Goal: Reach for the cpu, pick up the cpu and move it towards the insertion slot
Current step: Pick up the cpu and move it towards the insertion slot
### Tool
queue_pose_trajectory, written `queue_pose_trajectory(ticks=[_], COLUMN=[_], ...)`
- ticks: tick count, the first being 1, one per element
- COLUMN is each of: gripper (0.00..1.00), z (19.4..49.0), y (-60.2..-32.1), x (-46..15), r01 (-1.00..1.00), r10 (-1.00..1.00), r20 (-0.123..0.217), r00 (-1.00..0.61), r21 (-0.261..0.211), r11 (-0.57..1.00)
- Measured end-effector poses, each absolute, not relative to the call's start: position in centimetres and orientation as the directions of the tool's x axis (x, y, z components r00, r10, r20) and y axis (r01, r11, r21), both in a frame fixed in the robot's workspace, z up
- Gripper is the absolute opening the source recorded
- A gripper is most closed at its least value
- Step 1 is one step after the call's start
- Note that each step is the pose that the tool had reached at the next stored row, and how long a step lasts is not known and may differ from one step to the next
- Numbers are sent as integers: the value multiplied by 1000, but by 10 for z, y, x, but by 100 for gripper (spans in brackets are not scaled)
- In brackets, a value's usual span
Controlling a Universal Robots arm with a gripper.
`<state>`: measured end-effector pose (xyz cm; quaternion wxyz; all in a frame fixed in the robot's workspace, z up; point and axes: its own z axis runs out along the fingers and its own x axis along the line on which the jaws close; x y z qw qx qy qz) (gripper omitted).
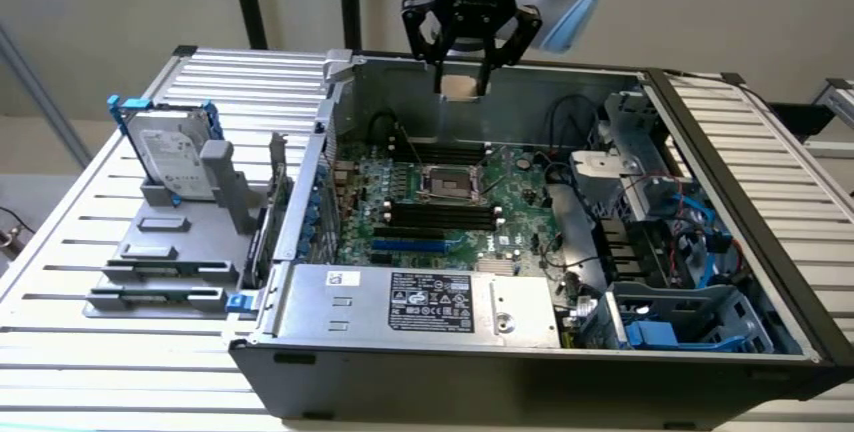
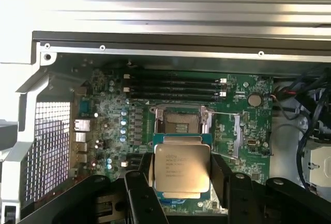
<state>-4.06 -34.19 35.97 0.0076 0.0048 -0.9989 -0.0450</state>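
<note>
Squarely between the tool's [image 2: 182,175] fingers, the cpu [image 2: 182,168].

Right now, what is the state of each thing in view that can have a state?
gripper: shut on the cpu, held high above the open case.
cpu: gripped by its edges, metal top facing the wrist camera, not yet seated.
insertion slot: empty, frame open, dark centre exposed.
computer case: lying on its side, side panel off.
hard drive: standing upright outside the case, on the exterior view's left.

Slatted metal table [image 1: 80,282] bears open computer case [image 1: 534,372], grey drive rack [image 1: 167,262].
</note>
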Motion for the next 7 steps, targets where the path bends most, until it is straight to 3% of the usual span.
queue_pose_trajectory(ticks=[7], gripper=[54], z=[360], y=[-342], x=[-41], r01=[-6], r10=[-7], r20=[15], r00=[-1000], r21=[90], r11=[996])
